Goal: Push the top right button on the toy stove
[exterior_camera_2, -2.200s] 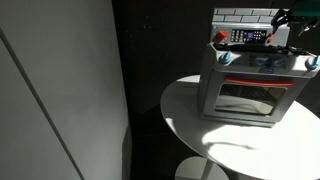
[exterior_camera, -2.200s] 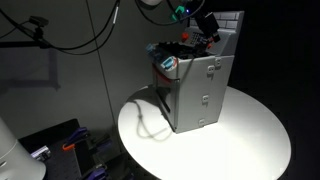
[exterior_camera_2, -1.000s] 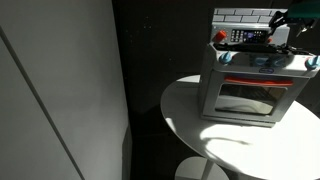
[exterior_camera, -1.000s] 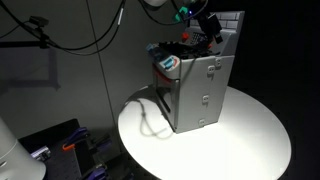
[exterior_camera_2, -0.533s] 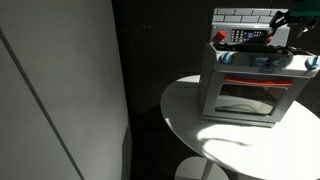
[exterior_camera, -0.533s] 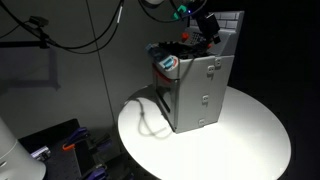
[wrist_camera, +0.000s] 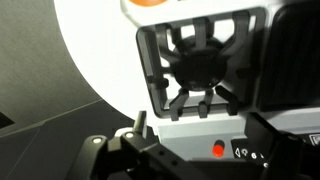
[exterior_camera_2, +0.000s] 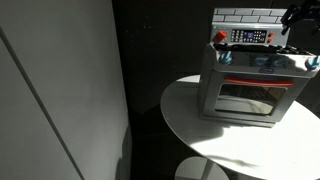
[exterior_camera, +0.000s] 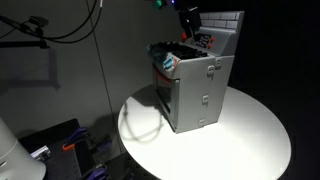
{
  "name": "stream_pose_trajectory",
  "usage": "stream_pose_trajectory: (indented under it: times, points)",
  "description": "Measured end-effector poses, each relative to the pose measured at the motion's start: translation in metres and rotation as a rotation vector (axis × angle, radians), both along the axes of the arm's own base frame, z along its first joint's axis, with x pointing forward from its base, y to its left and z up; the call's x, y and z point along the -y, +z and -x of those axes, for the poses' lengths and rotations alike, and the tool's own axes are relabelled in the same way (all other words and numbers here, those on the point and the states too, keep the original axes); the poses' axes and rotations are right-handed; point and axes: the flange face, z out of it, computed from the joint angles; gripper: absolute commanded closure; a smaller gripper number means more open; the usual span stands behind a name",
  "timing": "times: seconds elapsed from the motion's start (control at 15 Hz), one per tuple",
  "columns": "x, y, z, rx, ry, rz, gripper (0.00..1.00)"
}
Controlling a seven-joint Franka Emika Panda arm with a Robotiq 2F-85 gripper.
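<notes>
The toy stove [exterior_camera: 198, 88] is a grey box with a tile-patterned back wall. It stands on the round white table in both exterior views [exterior_camera_2: 248, 88]. Its control panel [exterior_camera_2: 248, 37] with a red button [exterior_camera_2: 221, 36] sits at the foot of the back wall. My gripper [exterior_camera: 190, 17] hangs above the stove's top, clear of it, and shows at the frame edge in an exterior view [exterior_camera_2: 300, 14]. In the wrist view the open, empty gripper [wrist_camera: 205, 125] looks down on the dark burner [wrist_camera: 200, 62], the red button [wrist_camera: 218, 150] and the panel [wrist_camera: 250, 153].
The round white table [exterior_camera: 250, 140] carries only the stove; its edge [exterior_camera_2: 185, 130] drops to a dark floor. A light wall panel [exterior_camera_2: 60, 90] stands beside it. Cables and a stand [exterior_camera: 35, 30] hang at the back. Clutter lies on the floor [exterior_camera: 70, 145].
My gripper has lifted up and away from the stove's control panel. The stove has not moved.
</notes>
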Motion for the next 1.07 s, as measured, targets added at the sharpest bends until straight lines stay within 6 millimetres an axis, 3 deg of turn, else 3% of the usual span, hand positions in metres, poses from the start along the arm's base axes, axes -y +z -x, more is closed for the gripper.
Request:
stream_pose_trajectory:
  times: [0.8, 1.07]
  points:
    - [-0.015, 0.054, 0.131, -0.328, 0.192, -0.140, 0.00]
    - [-0.014, 0.072, 0.165, -0.384, 0.223, -0.164, 0.00]
